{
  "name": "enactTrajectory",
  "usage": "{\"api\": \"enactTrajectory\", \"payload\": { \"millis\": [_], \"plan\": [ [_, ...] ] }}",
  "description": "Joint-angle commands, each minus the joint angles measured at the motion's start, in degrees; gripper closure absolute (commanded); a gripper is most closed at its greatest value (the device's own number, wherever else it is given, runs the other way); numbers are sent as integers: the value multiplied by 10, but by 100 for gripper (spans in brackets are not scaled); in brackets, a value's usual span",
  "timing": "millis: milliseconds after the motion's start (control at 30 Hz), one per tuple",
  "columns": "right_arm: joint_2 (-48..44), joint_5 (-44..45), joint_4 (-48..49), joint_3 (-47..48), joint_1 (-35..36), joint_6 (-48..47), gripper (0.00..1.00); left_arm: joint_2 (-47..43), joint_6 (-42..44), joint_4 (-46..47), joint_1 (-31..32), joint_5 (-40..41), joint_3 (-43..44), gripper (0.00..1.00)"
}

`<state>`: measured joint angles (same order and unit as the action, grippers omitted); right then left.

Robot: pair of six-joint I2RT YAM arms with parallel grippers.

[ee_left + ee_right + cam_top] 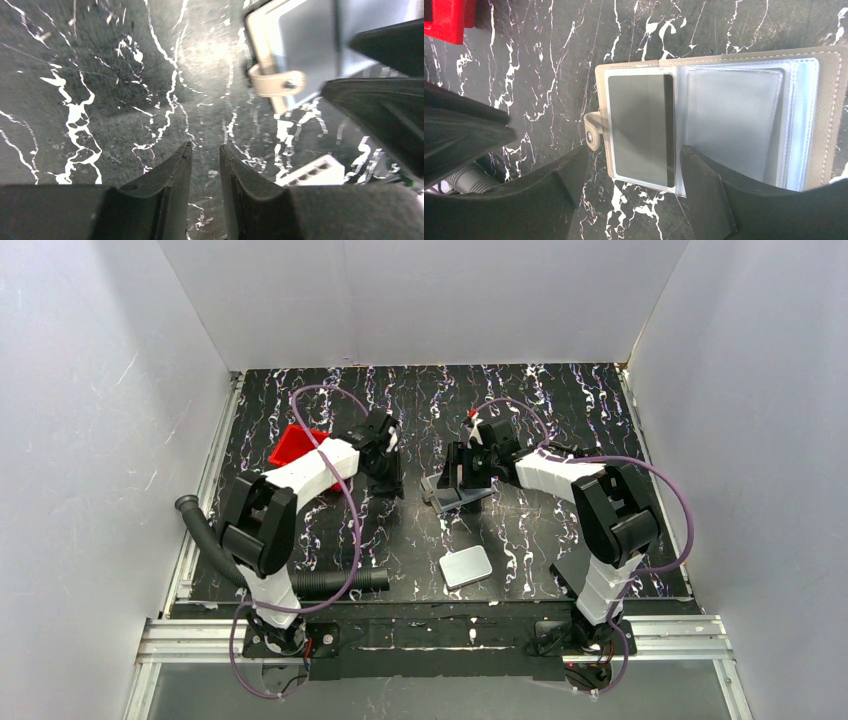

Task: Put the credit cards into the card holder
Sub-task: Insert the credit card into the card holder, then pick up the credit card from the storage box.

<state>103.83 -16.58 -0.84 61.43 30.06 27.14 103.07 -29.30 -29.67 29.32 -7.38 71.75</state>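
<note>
Sleeves show only in your right wrist view: the card holder (829, 115) lies open and flat on the table (549, 50), with a dark card (636, 127) in its 9 o'clock clear pocket and no card in the clear 3 o'clock pocket. The top view gives you just a small grey shape at the table's centre, half under the right hand (634, 155). Your left wrist view catches one corner of the holder and its snap strap (277, 82) at 1 o'clock, cut off by the frame, with the right hand's black fingers blurred beside it. A white slotted block (312, 172) at 4 o'clock is partly hidden; you cannot tell what it is. The right hand points down over the holder, fingers spread wide astride the dark card's pocket, nothing clamped between them. Your left hand (205, 160) hovers low over bare table at the holder's 10 o'clock, fingers nearly together with a thin gap, empty. A red tray (298, 445) lies at its 9 o'clock.
</note>
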Motion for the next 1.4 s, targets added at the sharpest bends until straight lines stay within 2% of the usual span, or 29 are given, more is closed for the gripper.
{"api": "enactTrajectory", "payload": {
  "millis": [0, 167, 300, 467, 567, 633, 700, 800, 933, 1067, 1233, 1367],
  "plan": [
    [-29, 15, -56, 32, -13, -32, 23, -73, 24, -52, -5, 6, 56, 71],
    [-49, 12, -70, 26, -61, -59, 18, -119, 27, -75, -18, -11, 65, 66],
    [-51, -5, -81, 21, -107, -89, 17, -159, 39, -102, -41, -20, 68, 56],
    [-34, -75, -37, 8, -135, -84, 14, -212, 62, -132, -117, -64, 73, 36],
    [-28, -97, 2, -16, -142, -59, 14, -231, 81, -147, -168, -69, 78, 16],
    [-19, -110, 31, -28, -142, -45, 14, -226, 100, -156, -191, -60, 86, 9],
    [-9, -119, 57, -41, -143, -30, 14, -209, 121, -172, -200, -16, 99, 8],
    [-2, -130, 84, -58, -143, -11, 14, -167, 144, -173, -213, 4, 112, 2],
    [-20, -153, 121, -88, -143, 25, 16, -90, 173, -172, -222, 31, 134, 2],
    [-69, -145, 97, -90, -144, 25, 16, -27, 218, -148, -225, 27, 151, 4],
    [-114, -141, 71, -77, -144, 22, 16, 14, 229, -120, -224, 26, 174, 7],
    [-130, -139, 46, -64, -143, 8, 16, 48, 243, -128, -226, 11, 196, 5]
  ]
}}
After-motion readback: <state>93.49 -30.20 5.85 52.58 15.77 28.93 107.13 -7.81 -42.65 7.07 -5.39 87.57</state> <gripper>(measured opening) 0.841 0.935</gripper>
